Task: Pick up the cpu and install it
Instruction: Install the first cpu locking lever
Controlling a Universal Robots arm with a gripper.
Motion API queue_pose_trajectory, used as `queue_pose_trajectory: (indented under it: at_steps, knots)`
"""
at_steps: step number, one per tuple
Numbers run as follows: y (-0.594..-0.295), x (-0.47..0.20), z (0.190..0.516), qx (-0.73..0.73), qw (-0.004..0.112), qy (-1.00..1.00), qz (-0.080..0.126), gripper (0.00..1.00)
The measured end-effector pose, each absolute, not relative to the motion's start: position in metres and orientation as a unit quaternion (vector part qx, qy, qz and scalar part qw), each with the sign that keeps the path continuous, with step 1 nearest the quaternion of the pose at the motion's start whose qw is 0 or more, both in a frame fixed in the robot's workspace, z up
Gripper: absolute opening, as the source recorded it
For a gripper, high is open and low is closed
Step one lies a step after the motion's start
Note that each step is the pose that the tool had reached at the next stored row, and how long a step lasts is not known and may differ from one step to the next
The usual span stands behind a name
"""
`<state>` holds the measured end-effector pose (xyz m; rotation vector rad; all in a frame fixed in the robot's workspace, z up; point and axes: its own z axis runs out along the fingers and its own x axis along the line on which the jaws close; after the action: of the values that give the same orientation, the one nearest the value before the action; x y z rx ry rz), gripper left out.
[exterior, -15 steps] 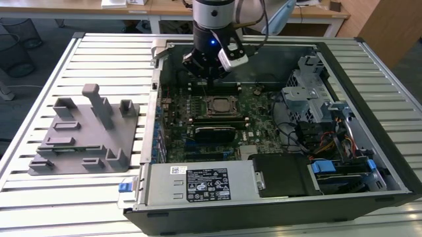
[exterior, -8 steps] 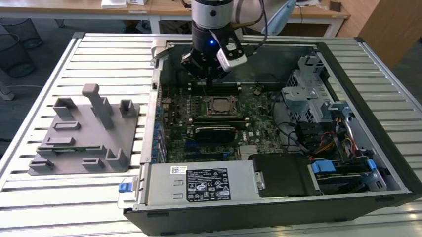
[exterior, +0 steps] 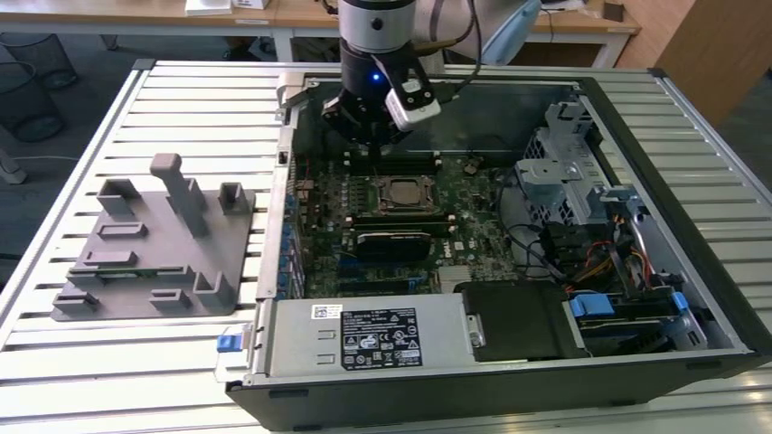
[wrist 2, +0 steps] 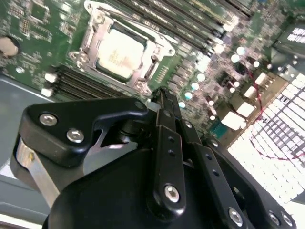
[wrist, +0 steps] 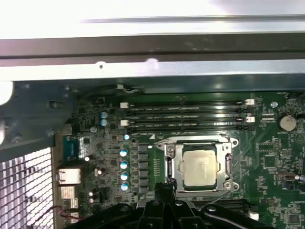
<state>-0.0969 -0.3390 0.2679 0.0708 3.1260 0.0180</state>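
Note:
The cpu, a small square chip with a silvery top, lies flat inside the metal socket frame on the green motherboard. Both wrist views show the cpu seated in its frame with nothing on top of it. My gripper hangs above the board just behind the socket, over the memory slots. Its black fingers are pressed together and hold nothing. In the first wrist view the gripper has its tips close to a corner of the frame.
The open computer case lies on a slatted metal table. A grey plastic fixture with upright posts stands at the exterior view's left. Drive cages and cables fill the case's right side; a power supply sits in front.

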Motion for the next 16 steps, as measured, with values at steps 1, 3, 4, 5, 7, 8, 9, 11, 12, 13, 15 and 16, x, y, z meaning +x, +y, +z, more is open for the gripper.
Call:
queue_pose_trajectory:
  at_steps: [1,3,4,5,7,8,9,11,12,13,15,16]
  knots:
    - [-0.339,-0.099,0.268,0.023,0.007,1.000,0.006,0.11]
    - [-0.338,-0.102,0.268,0.023,0.007,1.000,0.006,0.11]
    - [-0.337,-0.103,0.268,0.022,0.007,1.000,0.006,0.11]
    - [-0.336,-0.104,0.267,0.021,0.007,1.000,0.006,0.11]
    - [-0.334,-0.106,0.267,0.018,0.007,1.000,0.006,0.11]
    - [-0.333,-0.106,0.267,0.016,0.007,1.000,0.006,0.11]
    - [-0.332,-0.107,0.267,0.015,0.007,1.000,0.006,0.11]
    - [-0.328,-0.109,0.266,0.013,0.007,1.000,0.006,0.11]
    - [-0.327,-0.111,0.265,0.013,0.007,1.000,0.006,0.11]
    - [-0.325,-0.112,0.264,0.012,0.007,1.000,0.006,0.11]
    - [-0.323,-0.115,0.262,0.012,0.007,1.000,0.006,0.11]
    - [-0.321,-0.115,0.261,0.012,0.007,1.000,0.006,0.11]
